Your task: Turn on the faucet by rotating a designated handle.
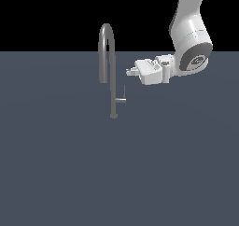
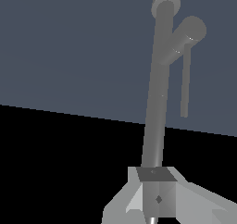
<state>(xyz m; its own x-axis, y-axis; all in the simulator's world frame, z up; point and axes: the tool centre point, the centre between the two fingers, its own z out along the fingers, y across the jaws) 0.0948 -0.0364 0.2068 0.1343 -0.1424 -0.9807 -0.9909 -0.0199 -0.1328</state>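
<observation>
We judge the task barely begun; our gripper (image 1: 129, 72) hangs apart from the faucet (image 1: 112, 71), above the handle (image 1: 121, 99), which looks unturned; reaching and rotating remain; whether our claw is released or clenched, we cannot tell; the faucet is smooth grey metal, 1 straight stem, curved spout, thin lever pin.

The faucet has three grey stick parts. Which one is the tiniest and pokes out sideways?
That is the handle, a short stub off the faucet stem low down, ending in a thin pin. The stem is tall and straight, and the spout curves over like an upside-down U.
</observation>
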